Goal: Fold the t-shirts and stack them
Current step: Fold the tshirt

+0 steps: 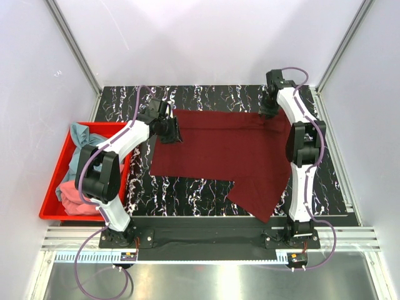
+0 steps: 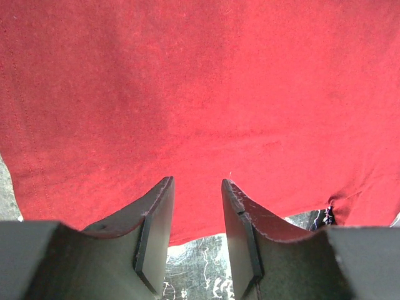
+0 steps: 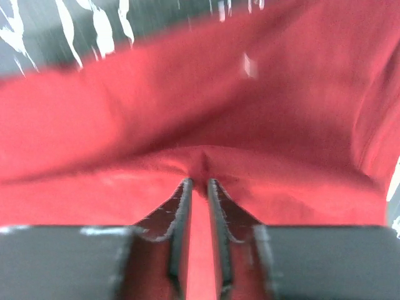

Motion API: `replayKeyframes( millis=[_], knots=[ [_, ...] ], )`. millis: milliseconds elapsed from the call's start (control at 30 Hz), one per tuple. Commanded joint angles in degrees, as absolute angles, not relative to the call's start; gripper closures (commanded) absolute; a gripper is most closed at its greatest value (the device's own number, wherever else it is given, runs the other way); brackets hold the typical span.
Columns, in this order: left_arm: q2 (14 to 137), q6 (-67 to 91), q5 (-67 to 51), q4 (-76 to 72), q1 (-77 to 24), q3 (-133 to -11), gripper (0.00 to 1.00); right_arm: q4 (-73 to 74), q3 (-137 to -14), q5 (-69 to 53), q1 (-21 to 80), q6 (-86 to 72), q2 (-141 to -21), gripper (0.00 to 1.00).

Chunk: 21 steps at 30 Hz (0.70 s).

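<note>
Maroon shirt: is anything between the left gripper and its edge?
Nothing visible. The left gripper has its fingers open right at the edge of the maroon shirt, with only cloth and bare table beneath. The right gripper has let go of the cloth.

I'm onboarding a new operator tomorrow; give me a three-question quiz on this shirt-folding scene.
1. True or false: the maroon t-shirt lies on the table.
2. Which end effector is closer to shut? A: left end effector; B: right end effector.
3. Fill in: the teal t-shirt and pink t-shirt sit in the red ____.
Key: 1 true; 2 B, its fingers are only slightly open; 3 bin.
</note>
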State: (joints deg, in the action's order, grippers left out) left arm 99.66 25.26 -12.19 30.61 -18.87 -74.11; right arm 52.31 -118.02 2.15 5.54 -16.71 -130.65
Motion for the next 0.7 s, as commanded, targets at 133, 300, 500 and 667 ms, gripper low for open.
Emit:
replayKeyframes(
  millis=[133, 300, 500, 667],
  knots=[
    [97.21, 23.56, -13.01, 30.94, -18.81, -74.53, 0.59, 59.40, -139.39, 3.52, 2.29, -15.55, -141.42, 0.55],
    [96.50, 23.55, -12.92, 30.41, -18.81, -73.48, 0.59, 54.94, -123.28, 0.36, 3.34, -17.05, -131.15, 0.54],
    [96.06, 23.82, -13.80, 30.32, -18.72, -72.77, 0.59, 46.51, -108.22, -7.99, 3.34, -21.09, -123.05, 0.68],
    [95.72, 23.82, -14.33, 30.32, -18.63, -72.25, 0.59, 44.39, -107.23, -12.91, 3.25, -24.25, -126.12, 0.73]
  ],
)
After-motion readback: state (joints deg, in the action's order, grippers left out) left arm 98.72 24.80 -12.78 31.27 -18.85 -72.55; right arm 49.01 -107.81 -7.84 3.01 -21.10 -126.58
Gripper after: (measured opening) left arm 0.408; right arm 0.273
